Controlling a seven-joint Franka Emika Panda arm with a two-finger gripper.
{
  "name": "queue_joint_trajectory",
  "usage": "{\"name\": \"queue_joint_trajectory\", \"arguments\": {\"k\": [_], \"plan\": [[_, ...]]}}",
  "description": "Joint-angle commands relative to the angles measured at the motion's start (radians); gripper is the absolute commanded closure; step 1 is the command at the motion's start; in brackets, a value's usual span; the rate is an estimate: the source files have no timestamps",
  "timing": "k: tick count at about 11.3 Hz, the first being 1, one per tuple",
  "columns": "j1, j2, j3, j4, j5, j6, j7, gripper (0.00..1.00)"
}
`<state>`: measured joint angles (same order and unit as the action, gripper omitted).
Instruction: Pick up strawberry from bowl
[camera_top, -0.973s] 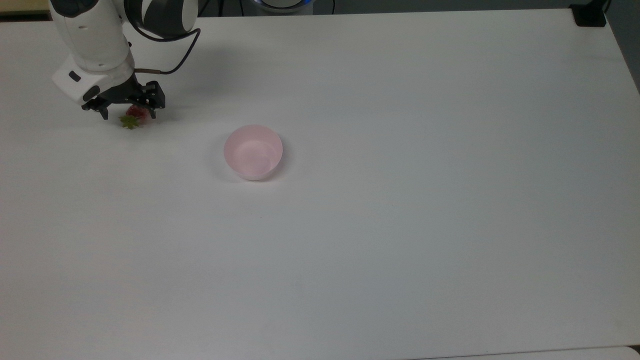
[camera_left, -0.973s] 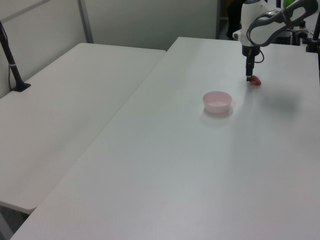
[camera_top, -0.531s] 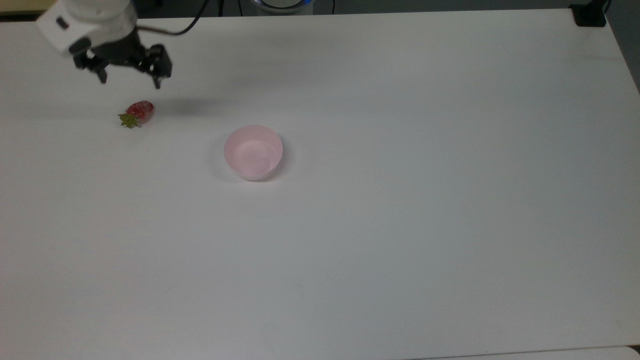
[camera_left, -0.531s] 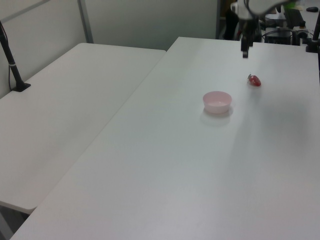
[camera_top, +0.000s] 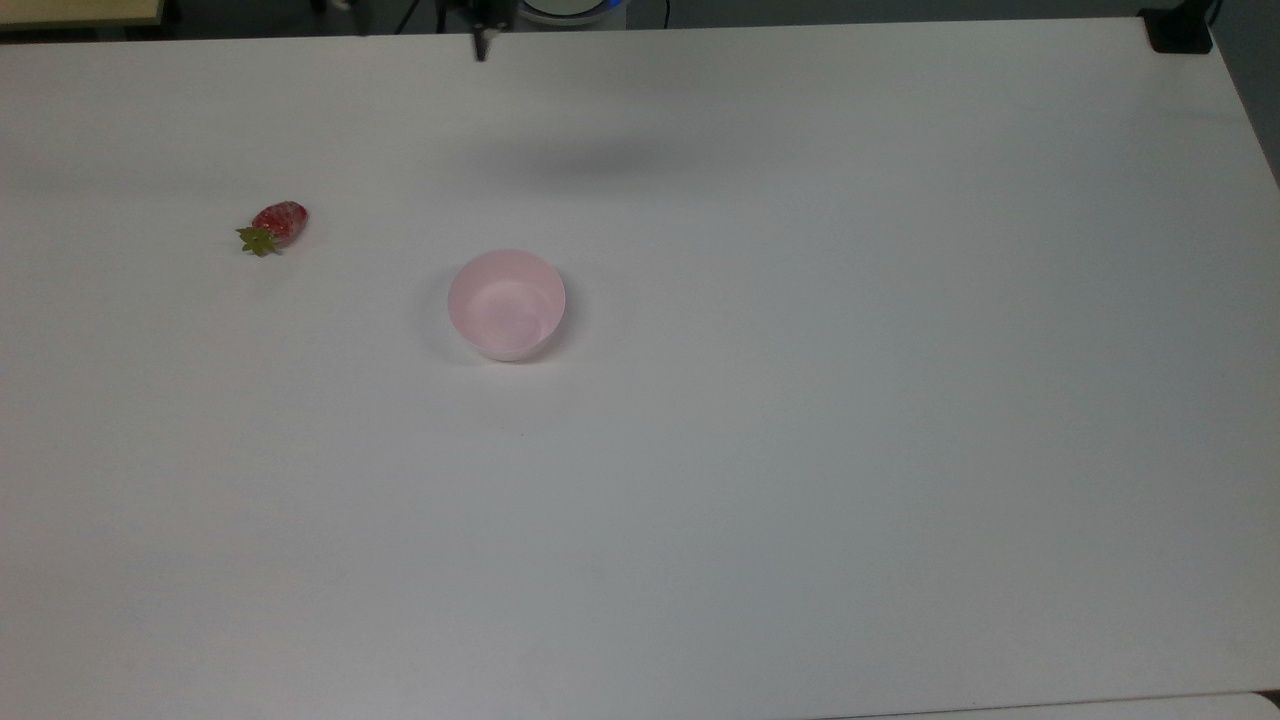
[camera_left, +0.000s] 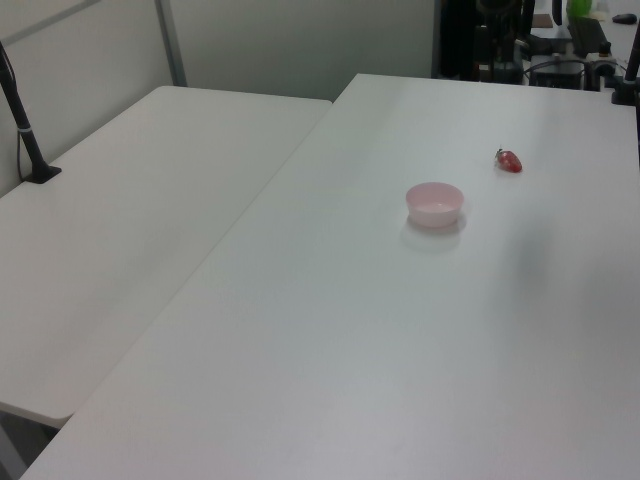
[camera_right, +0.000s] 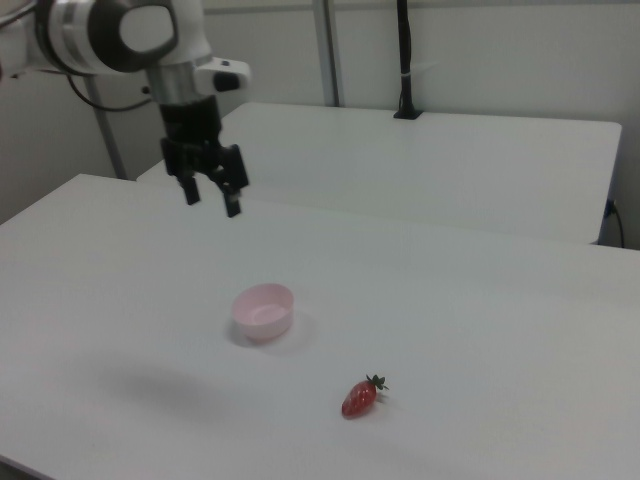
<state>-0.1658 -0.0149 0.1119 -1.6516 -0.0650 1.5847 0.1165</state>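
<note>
The red strawberry (camera_top: 275, 226) with its green cap lies on its side on the white table (camera_top: 800, 450), outside the bowl, toward the top view's left. The pale pink bowl (camera_top: 506, 304) stands upright with nothing in it. The right view has the strawberry (camera_right: 360, 397) in front of and to the right of the bowl (camera_right: 263, 310). My gripper (camera_right: 212, 201) hangs high above the table, up and to the left of the bowl in the right view. It is open and holds nothing. In the left view the strawberry (camera_left: 509, 160) lies beyond the bowl (camera_left: 434, 203).
A second white table (camera_left: 150, 200) adjoins on the left view's left, with a black post (camera_left: 20, 110) clamped to it. A black clamp (camera_top: 1180, 30) sits at the table's corner in the top view's upper right. The arm's shadow (camera_top: 590, 155) falls behind the bowl.
The open gripper, low over the strawberry a second ago, has risen and swung toward the top view's upper right. The strawberry stays on the table and the bowl has not moved.
</note>
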Motion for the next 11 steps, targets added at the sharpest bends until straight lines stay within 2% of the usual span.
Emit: {"name": "queue_joint_trajectory", "arguments": {"k": [1,4,11], "plan": [[0.095,-0.022,-0.043,-0.004,0.045,-0.017,0.029,0.0],[0.207,-0.01,-0.145,-0.004,0.036,0.128,-0.033,0.0],[0.213,-0.003,-0.149,-0.004,0.034,0.149,-0.069,0.0]]}}
